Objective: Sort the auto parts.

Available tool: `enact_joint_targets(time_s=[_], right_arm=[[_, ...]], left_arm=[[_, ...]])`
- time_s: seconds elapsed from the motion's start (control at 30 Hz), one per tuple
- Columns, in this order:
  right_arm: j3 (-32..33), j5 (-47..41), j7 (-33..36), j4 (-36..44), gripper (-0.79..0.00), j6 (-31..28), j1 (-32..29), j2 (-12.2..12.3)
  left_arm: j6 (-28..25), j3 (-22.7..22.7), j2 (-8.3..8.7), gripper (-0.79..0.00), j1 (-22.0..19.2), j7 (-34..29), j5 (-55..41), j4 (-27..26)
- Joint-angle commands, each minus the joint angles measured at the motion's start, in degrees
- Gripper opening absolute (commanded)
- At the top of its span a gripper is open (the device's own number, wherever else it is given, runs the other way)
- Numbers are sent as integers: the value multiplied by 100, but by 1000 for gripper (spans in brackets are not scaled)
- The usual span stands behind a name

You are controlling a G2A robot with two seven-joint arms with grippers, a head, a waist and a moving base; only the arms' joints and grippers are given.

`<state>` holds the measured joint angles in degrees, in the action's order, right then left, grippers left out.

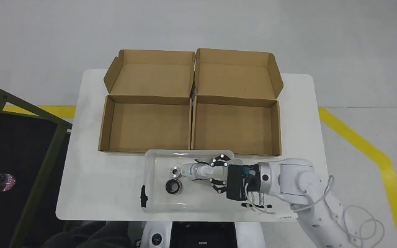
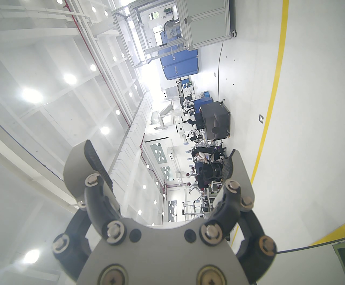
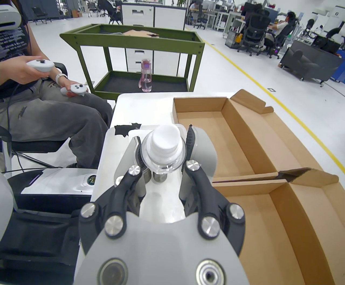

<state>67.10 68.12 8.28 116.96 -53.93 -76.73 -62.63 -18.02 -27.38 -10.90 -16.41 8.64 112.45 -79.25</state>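
The sorting had hardly begun: the cardboard boxes (image 1: 146,127) held no parts, the dark ring (image 1: 173,186) lay in the clear tray (image 1: 149,186), where the right gripper (image 3: 164,151) seemed clamped on the white part (image 3: 164,140), and the left gripper (image 2: 161,162) stood apart, holding nothing

White table (image 1: 298,99): rounded corners, on pale floor. Yellow floor line (image 1: 360,139) runs past its right side. Green two-shelf cart (image 3: 151,40) stands just beyond the table in the right wrist view; pink bottle (image 3: 145,75) upright on the lower shelf, brown cardboard scrap (image 3: 138,33) lying on the top shelf. White drawer cabinet (image 3: 167,16) behind the cart. Black office chairs (image 3: 254,32) farther back. Blue machine housings (image 2: 179,63) in the hall, left wrist view
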Motion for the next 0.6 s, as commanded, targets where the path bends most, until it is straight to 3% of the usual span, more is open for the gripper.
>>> enact_joint_targets(time_s=[0.0, 0.57], right_arm=[[100, -39, -58, 30, -785, -23, -5, 16], [1397, -865, -871, -492, -785, 60, -67, 148]], left_arm=[[0, 0, 0, 0, 0, 0, 0, 0], [0, 0, 0, 0, 0, 0, 0, 0]])
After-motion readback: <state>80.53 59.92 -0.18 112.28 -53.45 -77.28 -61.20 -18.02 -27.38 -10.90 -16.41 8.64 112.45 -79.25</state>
